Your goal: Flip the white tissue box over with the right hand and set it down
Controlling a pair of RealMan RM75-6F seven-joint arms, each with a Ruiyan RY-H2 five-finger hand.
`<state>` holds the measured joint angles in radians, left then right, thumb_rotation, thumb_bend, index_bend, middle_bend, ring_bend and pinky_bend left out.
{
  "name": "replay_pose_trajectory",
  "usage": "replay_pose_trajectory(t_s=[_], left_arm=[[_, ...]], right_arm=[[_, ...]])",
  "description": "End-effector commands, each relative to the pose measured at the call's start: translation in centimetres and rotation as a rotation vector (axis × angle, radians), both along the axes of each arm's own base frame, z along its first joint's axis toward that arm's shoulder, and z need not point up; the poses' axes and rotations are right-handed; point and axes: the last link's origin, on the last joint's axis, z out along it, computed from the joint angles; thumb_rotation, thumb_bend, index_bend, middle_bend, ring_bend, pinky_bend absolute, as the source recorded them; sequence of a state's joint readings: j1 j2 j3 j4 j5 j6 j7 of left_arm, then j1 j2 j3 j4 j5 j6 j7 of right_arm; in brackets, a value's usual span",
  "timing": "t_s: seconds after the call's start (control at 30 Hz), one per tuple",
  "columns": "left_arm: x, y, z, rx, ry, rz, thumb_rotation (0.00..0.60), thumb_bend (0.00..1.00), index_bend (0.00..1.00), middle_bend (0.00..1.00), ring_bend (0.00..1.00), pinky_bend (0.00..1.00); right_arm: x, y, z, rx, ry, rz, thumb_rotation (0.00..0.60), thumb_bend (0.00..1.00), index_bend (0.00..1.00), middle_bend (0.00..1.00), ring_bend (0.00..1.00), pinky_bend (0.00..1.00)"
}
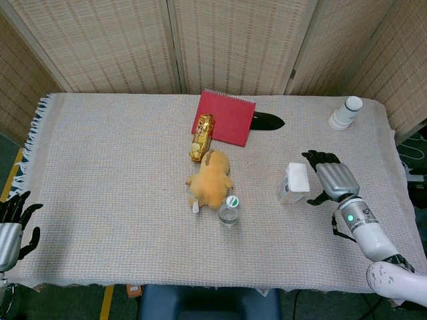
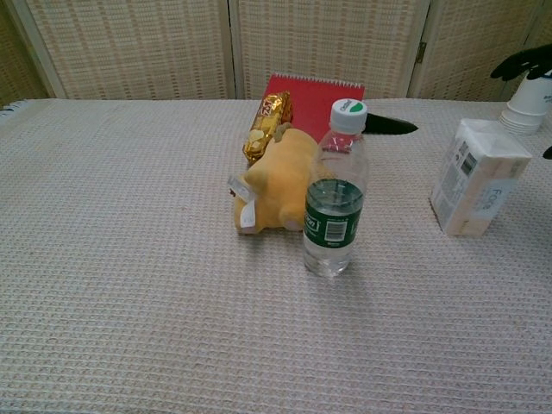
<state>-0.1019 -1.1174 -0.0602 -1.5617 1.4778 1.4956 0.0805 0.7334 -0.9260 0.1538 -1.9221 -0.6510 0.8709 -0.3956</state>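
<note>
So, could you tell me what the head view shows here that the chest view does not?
Only the head view shows the left hand at the table's near left edge, the whole right hand open beside the white tissue box, and the tablecloth's fringe. The chest view shows more clearly the box's printed side and the water bottle's label. Both show the tissue box, bottle, yellow plush toy, gold-wrapped packet, red notebook, stacked paper cups and some dark fingers of the right hand.

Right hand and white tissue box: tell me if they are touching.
Cannot tell. In the head view the right hand sits right beside the white tissue box, fingers spread; neither contact nor gap shows plainly.
</note>
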Motion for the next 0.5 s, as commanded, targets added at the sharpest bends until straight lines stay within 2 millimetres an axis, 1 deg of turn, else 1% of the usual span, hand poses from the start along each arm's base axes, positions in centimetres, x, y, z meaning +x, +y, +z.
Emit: replay_pose_trajectory(t_s=[0.03,0.27,0.5], left_arm=[[-0.1,0.0,0.0,-0.001,0.002,0.005,0.6,0.5,0.25,0.0,0.0,0.1],[-0.1,0.0,0.1,0.002,0.001,0.011,0.6,0.51,0.25,0.0,0.0,0.1],[-0.1,0.0,-0.1,-0.006,0.003,0.012,0.6,0.51,0.25,0.0,0.0,0.1]], right_arm=[[0.0,-0.9,-0.8,-0.022,0.0,0.03,0.6,0.0,0.04,0.04,0.06,0.0],[-0.3,-1.5,-1.3,-0.014,0.009,0.004,0.6,0.0,0.05,0.05,0.06,0.0],[-0.6,-1.9,-2.4,0.013,0.002,-0.014,0.6,0.0,0.06,0.07,0.07,0.0]])
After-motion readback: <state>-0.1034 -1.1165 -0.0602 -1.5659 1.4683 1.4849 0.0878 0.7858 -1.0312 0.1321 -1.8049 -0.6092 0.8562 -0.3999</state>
